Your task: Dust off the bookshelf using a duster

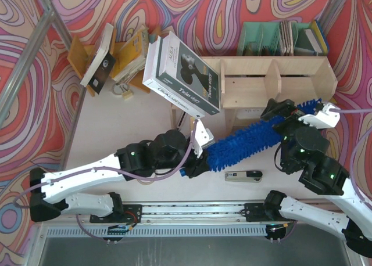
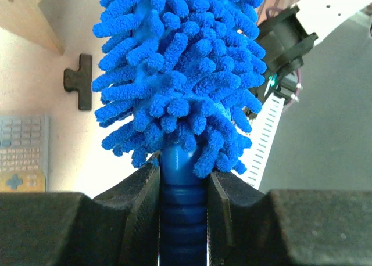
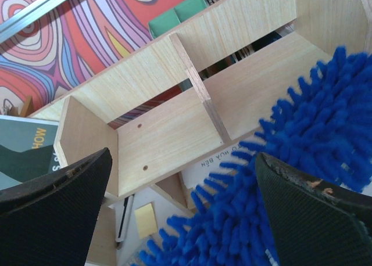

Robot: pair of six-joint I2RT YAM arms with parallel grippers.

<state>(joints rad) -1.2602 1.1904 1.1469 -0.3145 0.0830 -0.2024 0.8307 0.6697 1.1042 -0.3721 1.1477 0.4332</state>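
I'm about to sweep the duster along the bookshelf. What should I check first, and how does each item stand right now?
1. Left gripper clamped on the duster handle: ok.
2. Right gripper open: ok.
3. Right gripper clear of the duster: not ok, blue strands sit inside its jaws.
4. Duster tip touching the bookshelf: cannot tell; it is right at the shelf front.
5. Box by the shelf's left end stable: not ok, it stands tilted.

keypad (image 2: 20, 153) cropped, duster (image 2: 180, 74) handle partly hidden
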